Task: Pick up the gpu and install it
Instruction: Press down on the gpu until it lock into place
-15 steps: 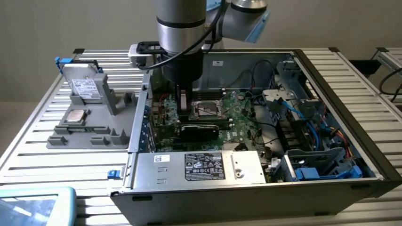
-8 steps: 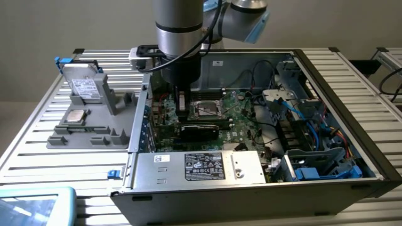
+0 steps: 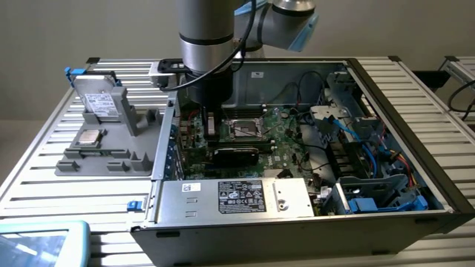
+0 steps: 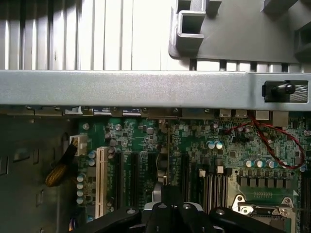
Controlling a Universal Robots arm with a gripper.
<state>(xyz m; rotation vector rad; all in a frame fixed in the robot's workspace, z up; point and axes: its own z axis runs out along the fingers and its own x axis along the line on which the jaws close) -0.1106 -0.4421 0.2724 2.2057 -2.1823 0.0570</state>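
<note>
In the exterior view, your end effector hangs low over the motherboard, with the gpu lying at five o'clock from it, seemingly seated already. In the wrist view, the end effector is closed, seemingly on nothing, above the slots.

The arm is a thick silver-grey cylinder with a black ring band, its upper joint capped in pale blue. A black cable runs down its side. The gripper is matt black, with round screws along its knuckles.
</note>
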